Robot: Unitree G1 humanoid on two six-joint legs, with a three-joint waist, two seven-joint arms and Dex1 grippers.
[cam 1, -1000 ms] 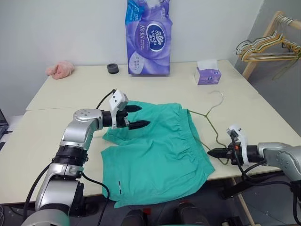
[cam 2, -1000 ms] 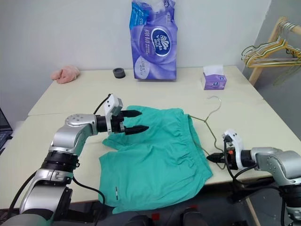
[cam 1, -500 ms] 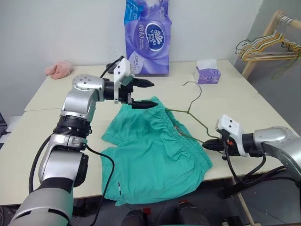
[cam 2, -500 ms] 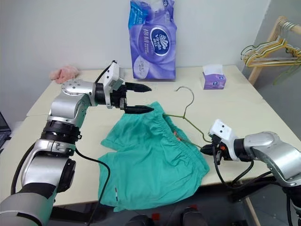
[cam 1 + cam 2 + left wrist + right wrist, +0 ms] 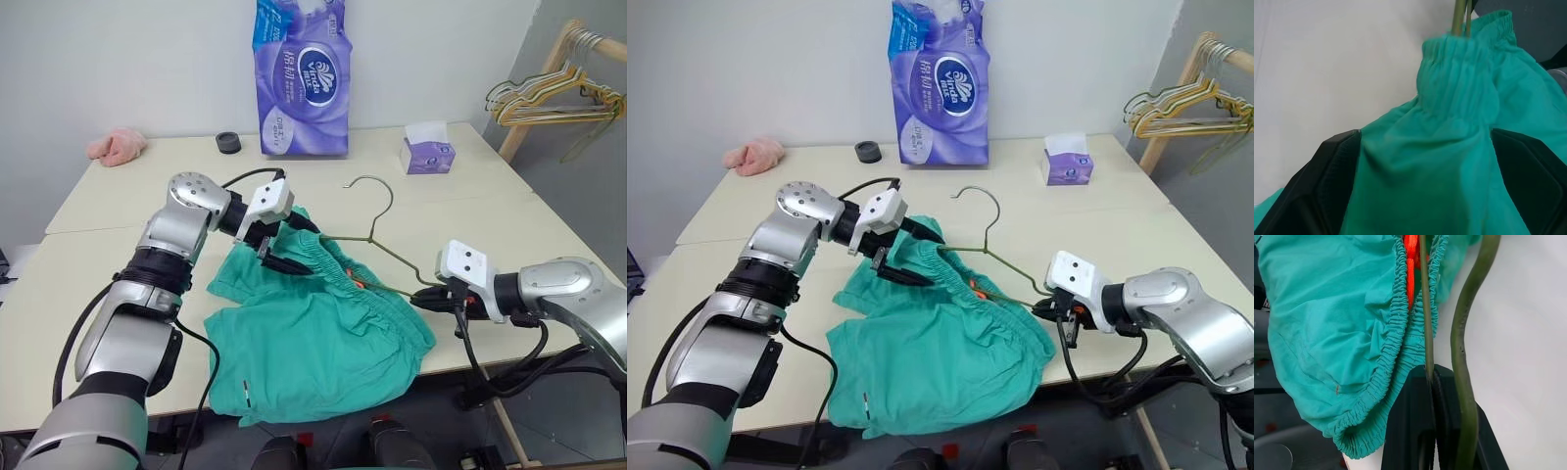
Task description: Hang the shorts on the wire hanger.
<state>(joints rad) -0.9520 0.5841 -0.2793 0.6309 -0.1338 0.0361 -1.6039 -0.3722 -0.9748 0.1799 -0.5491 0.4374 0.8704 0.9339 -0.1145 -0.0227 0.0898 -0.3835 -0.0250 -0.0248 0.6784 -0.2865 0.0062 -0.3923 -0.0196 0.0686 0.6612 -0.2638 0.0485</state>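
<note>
The teal shorts [image 5: 313, 343] lie rumpled on the table, one leg hanging over the front edge. The wire hanger [image 5: 385, 213] is lifted and tilted, hook up. Its left arm runs inside the gathered waistband, where the orange drawstring [image 5: 1410, 254] shows. My right gripper [image 5: 416, 300] is shut on the hanger's right corner, the thin wire pinched between its fingers [image 5: 1420, 421]. At the raised left waistband corner my left gripper [image 5: 292, 245] is open. Bunched fabric [image 5: 1449, 122] sits between its spread fingers [image 5: 1327, 181], just below the wire.
A tall purple tissue pack [image 5: 304, 78] stands at the back of the table, with a black ring [image 5: 228, 143] and a pink fluffy cloth [image 5: 116, 145] to its left. A small purple tissue box [image 5: 426, 155] is back right. A wooden rack with hangers [image 5: 558, 93] stands beyond.
The right gripper has raised the hanger and carried it left, lifting the waistband off the table. The left gripper rose, then came down onto the waistband corner, still open.
</note>
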